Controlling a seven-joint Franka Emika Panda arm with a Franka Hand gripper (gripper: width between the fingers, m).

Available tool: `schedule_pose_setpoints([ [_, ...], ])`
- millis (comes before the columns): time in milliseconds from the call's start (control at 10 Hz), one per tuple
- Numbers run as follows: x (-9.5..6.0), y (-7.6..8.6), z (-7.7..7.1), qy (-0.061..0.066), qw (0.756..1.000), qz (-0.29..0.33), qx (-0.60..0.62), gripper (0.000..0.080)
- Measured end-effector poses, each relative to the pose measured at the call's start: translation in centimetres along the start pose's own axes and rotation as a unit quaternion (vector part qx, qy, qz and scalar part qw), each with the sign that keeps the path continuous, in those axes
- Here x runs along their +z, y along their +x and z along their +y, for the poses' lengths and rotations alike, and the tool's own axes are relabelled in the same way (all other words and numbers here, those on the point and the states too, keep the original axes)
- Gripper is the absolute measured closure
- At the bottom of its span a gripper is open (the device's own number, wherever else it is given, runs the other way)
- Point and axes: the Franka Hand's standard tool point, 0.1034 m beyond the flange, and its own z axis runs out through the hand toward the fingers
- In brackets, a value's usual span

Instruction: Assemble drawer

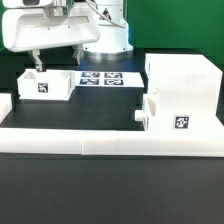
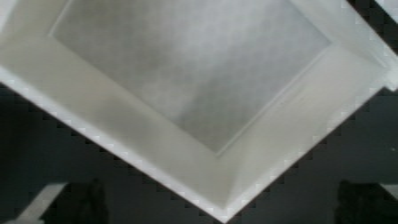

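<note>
The tall white drawer housing (image 1: 180, 85) stands at the exterior view's right, with a tag on its front. A small tray (image 1: 152, 108) sits low at the housing's left side, its knob pointing left. A second open-top tray (image 1: 42, 85) with a tag stands at the exterior view's left. My gripper (image 1: 57, 62) hovers just above this tray, open and empty. The wrist view looks down into the tray (image 2: 196, 90). One corner of it lies between my gripper's (image 2: 217, 205) dark fingers (image 2: 68, 203), which stand apart from its walls.
The marker board (image 1: 100, 77) lies flat between the left tray and the housing. A long low white border bar (image 1: 110, 140) runs along the front, and another piece (image 1: 5, 105) stands at the exterior view's left edge. The robot base (image 1: 105, 40) is behind.
</note>
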Motion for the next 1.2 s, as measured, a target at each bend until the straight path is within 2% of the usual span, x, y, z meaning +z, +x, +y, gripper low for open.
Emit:
schedule_pose_setpoints([
  [100, 0.2, -0.1, -0.2, -0.004, 0.998, 0.002, 0.070, 0.0150],
  [400, 1.2, 0.2, -2.2, 0.000, 0.974, -0.001, 0.226, 0.0150],
  [600, 2.5, -0.5, -2.4, 0.003, 0.957, -0.004, 0.290, 0.0150],
  [800, 3.6, -1.0, -2.6, -0.002, 0.957, -0.001, 0.291, 0.0150],
  [900, 4.2, -1.5, -2.9, 0.000, 0.957, -0.005, 0.292, 0.0150],
  [1200, 5.0, -2.1, -3.4, -0.002, 0.957, -0.007, 0.289, 0.0150],
])
